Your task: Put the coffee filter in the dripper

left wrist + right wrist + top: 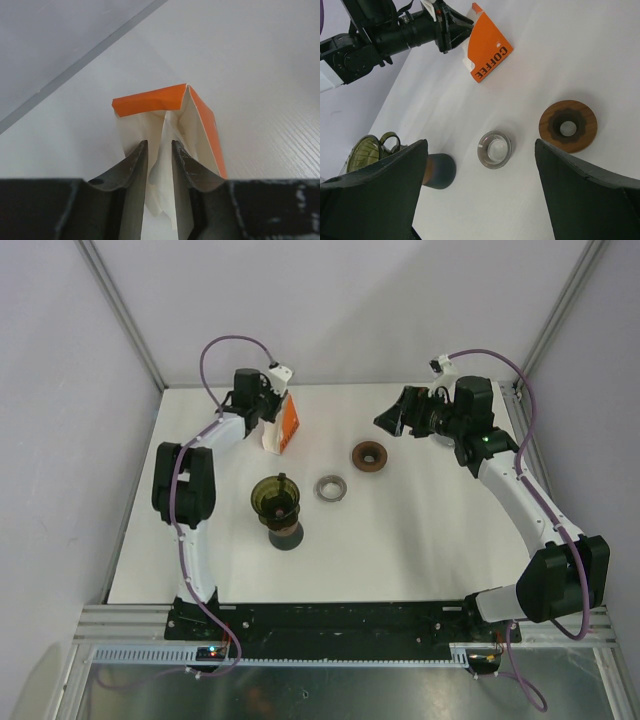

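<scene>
The left pincer (159,144) is almost closed inside the orange box (150,100), a white paper filter (159,172) between its fingers (134,167), not yet pinched. One sheet only should be drawn straight back, slowly. The right pincer (480,150) is held wide open, empty.

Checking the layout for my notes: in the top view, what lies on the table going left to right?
Green dripper → metal ring → wooden ring. The orange filter box lies beyond the dripper, overlapping it sideways, so it is left unranked.
</scene>
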You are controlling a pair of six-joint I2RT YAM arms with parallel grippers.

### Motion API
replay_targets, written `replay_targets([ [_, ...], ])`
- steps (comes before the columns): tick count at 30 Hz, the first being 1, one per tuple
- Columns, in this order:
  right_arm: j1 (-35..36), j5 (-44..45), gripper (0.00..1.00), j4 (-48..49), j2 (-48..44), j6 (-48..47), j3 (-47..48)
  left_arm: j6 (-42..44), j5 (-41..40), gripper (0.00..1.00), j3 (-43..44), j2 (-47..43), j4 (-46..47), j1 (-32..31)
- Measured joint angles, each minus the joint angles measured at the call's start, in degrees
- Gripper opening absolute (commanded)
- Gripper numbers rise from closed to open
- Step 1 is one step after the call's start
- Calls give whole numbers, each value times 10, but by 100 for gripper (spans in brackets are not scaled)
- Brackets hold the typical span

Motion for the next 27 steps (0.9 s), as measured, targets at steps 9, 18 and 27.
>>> replay_targets([
  [9, 0, -15, 92, 0, 0, 2, 0, 2, -4, 19, -21, 0, -2, -5],
  [18, 0, -19, 93, 0, 0, 2, 0, 4, -34, 0, -23, -3, -1, -9],
  [27, 2, -19, 93, 0, 0, 2, 0, 2, -67, 0, -51, -78, -10, -15],
])
